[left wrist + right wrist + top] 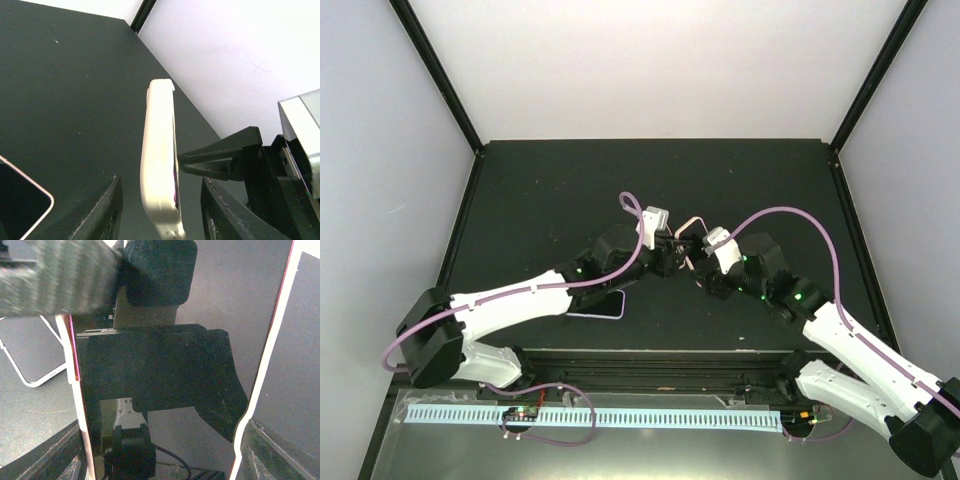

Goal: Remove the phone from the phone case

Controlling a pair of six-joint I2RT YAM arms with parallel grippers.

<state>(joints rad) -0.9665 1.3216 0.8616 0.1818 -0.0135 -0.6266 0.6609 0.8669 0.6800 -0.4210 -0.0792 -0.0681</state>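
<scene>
**While the right tool (167, 455) is clamping the phone case (159, 160), the left tool (162, 210) is gaping**

It is standing upright above the worktop (65, 100), left fingers (107, 215) flanking it without touching. Only the right wrist view is showing the phone (165, 370) sitting inside, glossy screen facing the camera.

Overhead, the spot where my left claw (672, 250) and right claw (701, 263) meet is too small and crowded to read; together they hide most of the phone case (692, 221). My left arm (520, 295) covers half of a flat, pale-rimmed slab (604, 306) on the worktop (540, 190); I cannot tell what it is. On the left wrist camera, the bottom edge cuts off the case's lower end. On the right wrist camera, a blurred grey patterned shape (55, 275) fills the top-left corner, and the phone (160, 365) runs off the bottom.
</scene>
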